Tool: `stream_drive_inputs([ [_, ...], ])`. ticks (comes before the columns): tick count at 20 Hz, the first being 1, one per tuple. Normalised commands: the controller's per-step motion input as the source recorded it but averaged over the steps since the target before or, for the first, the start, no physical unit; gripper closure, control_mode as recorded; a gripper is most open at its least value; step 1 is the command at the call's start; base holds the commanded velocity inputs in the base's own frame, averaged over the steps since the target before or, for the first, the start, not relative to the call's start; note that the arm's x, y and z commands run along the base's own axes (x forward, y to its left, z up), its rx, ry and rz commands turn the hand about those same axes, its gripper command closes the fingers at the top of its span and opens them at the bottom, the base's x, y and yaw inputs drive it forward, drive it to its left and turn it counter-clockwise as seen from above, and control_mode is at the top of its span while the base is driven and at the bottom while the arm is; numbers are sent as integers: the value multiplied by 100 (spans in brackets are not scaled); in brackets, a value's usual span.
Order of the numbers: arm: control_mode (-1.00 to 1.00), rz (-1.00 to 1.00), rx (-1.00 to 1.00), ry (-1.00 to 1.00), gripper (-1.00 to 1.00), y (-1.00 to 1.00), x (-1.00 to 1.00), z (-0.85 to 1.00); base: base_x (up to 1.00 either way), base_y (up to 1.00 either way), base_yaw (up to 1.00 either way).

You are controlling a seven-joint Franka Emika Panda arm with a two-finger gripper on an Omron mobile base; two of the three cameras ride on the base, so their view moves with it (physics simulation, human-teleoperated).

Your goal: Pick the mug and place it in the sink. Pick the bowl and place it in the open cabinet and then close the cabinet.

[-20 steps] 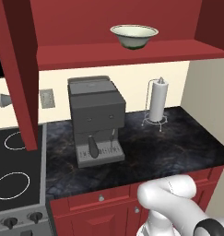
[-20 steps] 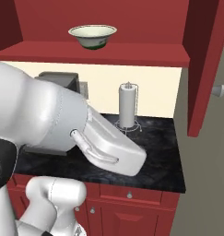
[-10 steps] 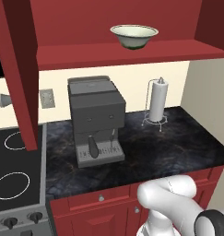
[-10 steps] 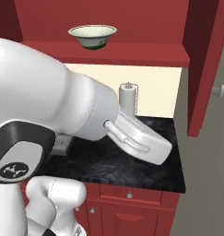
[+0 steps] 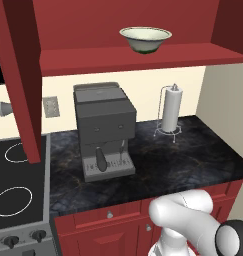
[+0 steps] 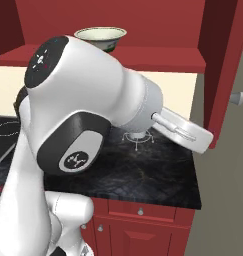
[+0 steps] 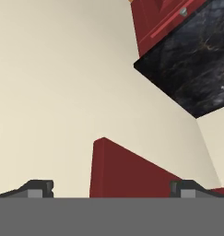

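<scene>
Gripper (image 7: pixel 109 186): two small dark finger tips (image 7: pixel 37 188) set wide apart, nothing between them. Beyond the gap, the edge of a dark red panelled door (image 7: pixel 127 170), then plain cream wall (image 7: pixel 62 78).

Task item now in hand, by judgement: the dark red wall cabinet (image 5: pixel 143 55), to be shut. Right-hand door (image 6: pixel 220 65) stands swung out, a small round silver knob (image 6: pixel 237 98) on its face; left-hand door (image 5: pixel 20 80) also open. A rigid hinged panel, likely light to swing. No need to grasp; a push on the flat outer face, well away from the hinge, should serve. The knob looks small and slippery for these fingers.

Wide shallow cream-white bowl with thin dark green rim and green foot (image 5: pixel 145 39): upright on the red shelf (image 5: pixel 203 54), inside the cabinet, well clear of the front edge. Looks like ceramic, so a slammed door could jolt it.

Surface: black marble-look counter (image 5: pixel 193 160) carrying a grey boxy coffee machine (image 5: pixel 104 130) and a white paper-towel roll on a wire stand (image 5: pixel 170 111), apart from each other. Black stovetop with white ring burners (image 5: pixel 13 200) to the left. Red drawer fronts (image 6: pixel 143 212) below.
</scene>
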Motion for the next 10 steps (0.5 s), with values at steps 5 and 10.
stream_drive_inputs([
  [5, -100, 2, 0, -1, -100, -34, 2, 0, 0, 0, 0],
  [10, -100, 0, 0, 0, -100, -14, 0, 0, 0, 0, 0],
])
